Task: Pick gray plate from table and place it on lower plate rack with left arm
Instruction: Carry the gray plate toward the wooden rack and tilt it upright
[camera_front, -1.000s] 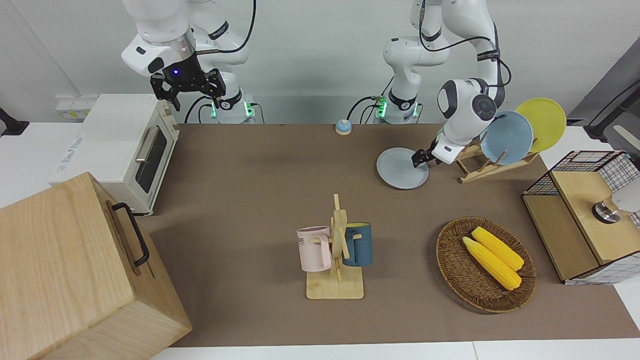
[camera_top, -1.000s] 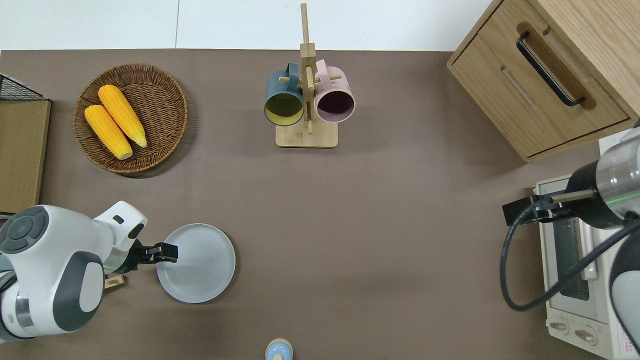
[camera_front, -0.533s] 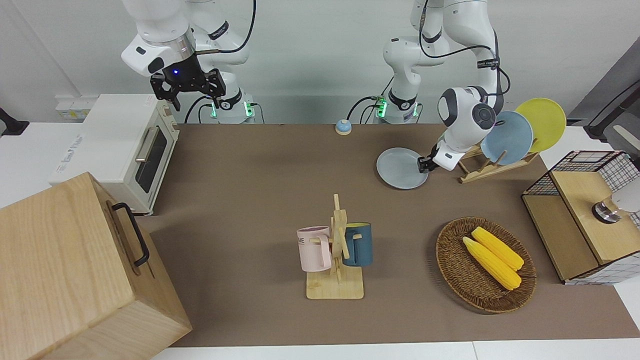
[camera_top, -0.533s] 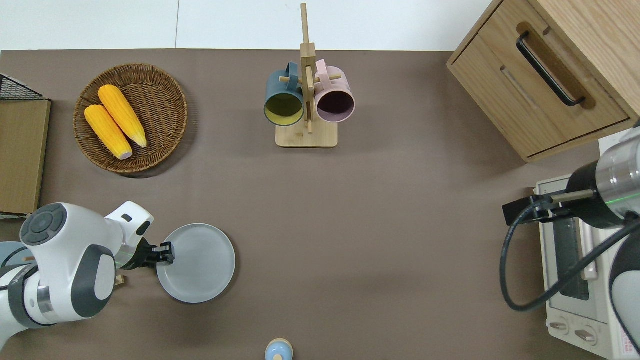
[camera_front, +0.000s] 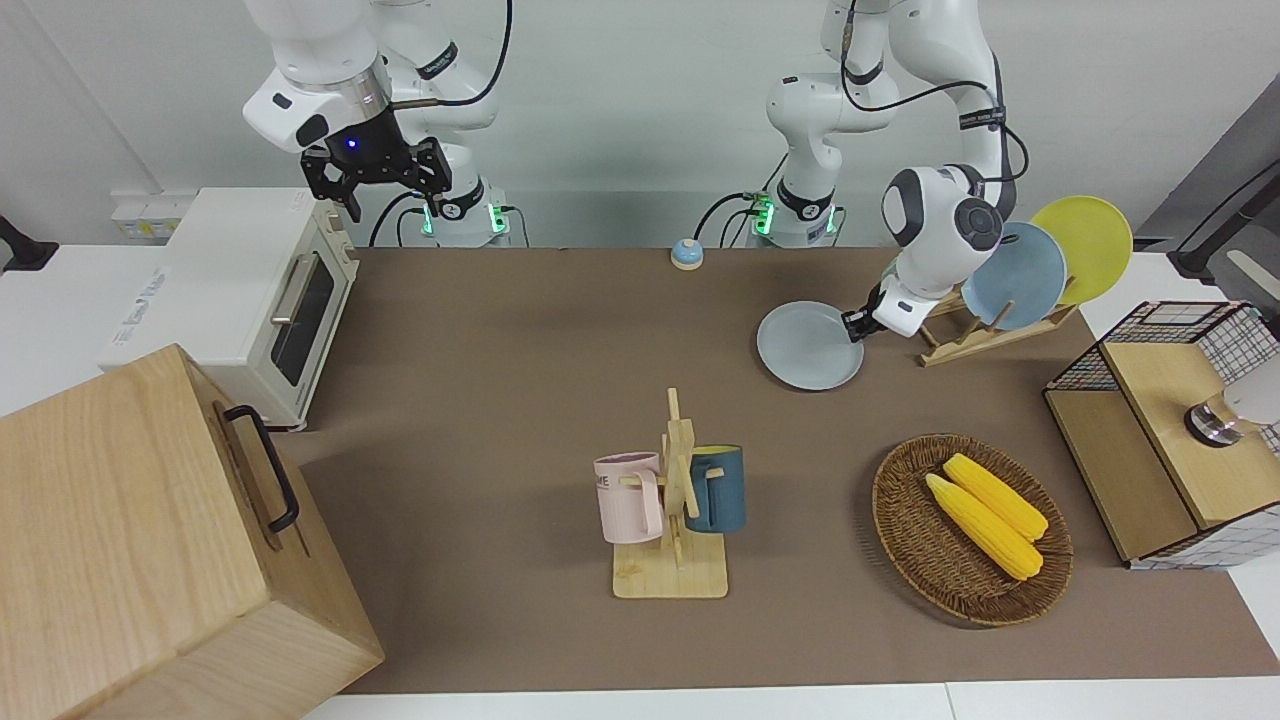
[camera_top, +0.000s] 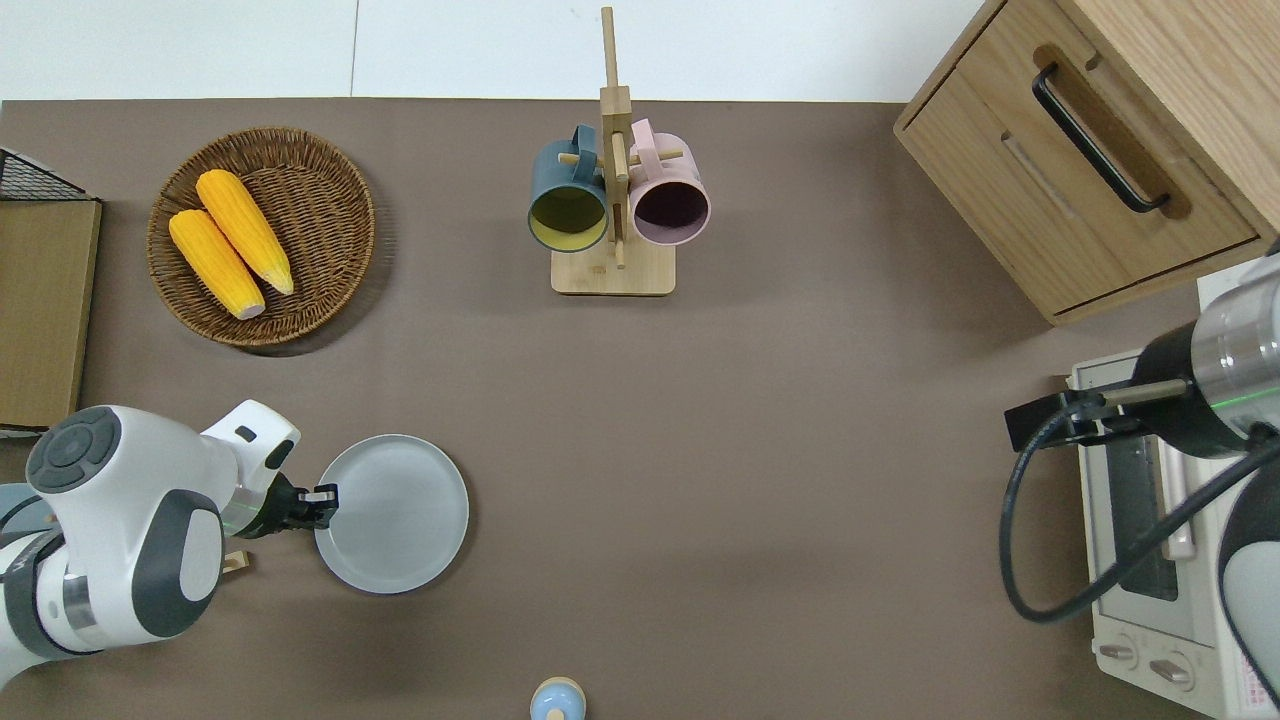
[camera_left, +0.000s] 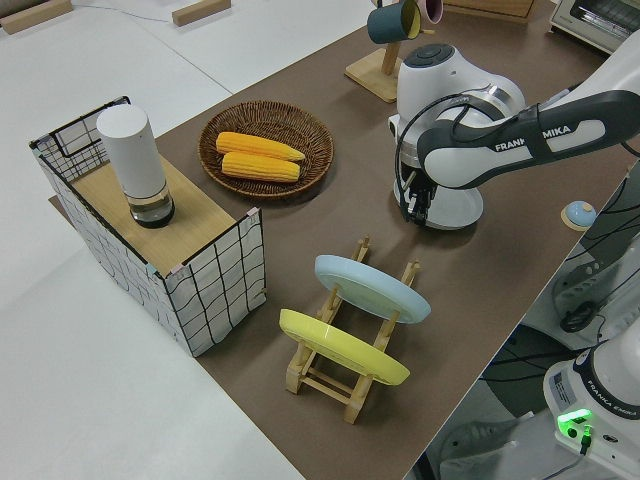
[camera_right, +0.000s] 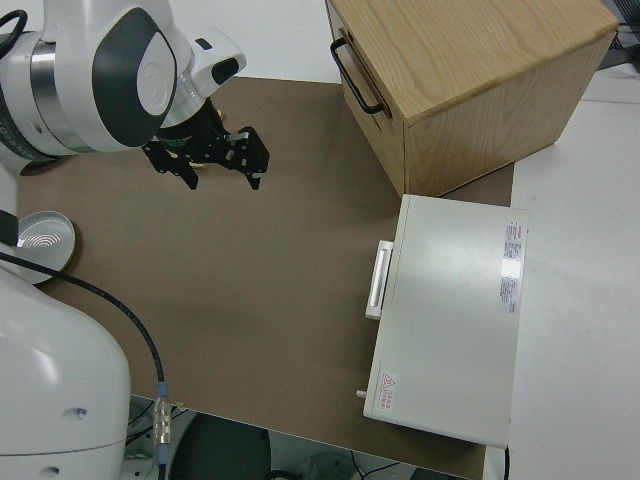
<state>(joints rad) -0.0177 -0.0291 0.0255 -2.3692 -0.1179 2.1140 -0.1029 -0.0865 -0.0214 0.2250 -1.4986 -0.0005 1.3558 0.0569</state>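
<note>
— How do you reckon that gray plate (camera_top: 392, 513) handles?

— Stiff and thin, probably light, with a smooth, slippery-looking surface. If it's ceramic it would chip in a fall, though I can't tell the material. The shallow raised rim is the only place to hold it, so I'd pinch the edge, one finger above and one below.

— Is that where the left gripper (camera_top: 322, 502) is?

— Yes. In the overhead view, lower left of the frame, its black fingers (camera_top: 321, 493) sit right at the plate's edge on the side toward the left arm's end of the table (camera_top: 760, 480). They appear closed onto the rim, and the front view seems to show the plate raised slightly off the brown top.

— What does the plate look like?

— Round, pale bluish-gray, flat in the middle, plain. It's in the right half of the front view, just beside the lower plate rack (camera_front: 965, 337). That small slanted wooden rack already carries a blue plate (camera_front: 1022, 277) and a yellow plate (camera_front: 1088, 245).

— And the other arm?

— Parked. The right gripper (camera_front: 377, 180), upper left in the front view, has its jaws spread and holds nothing.
</note>
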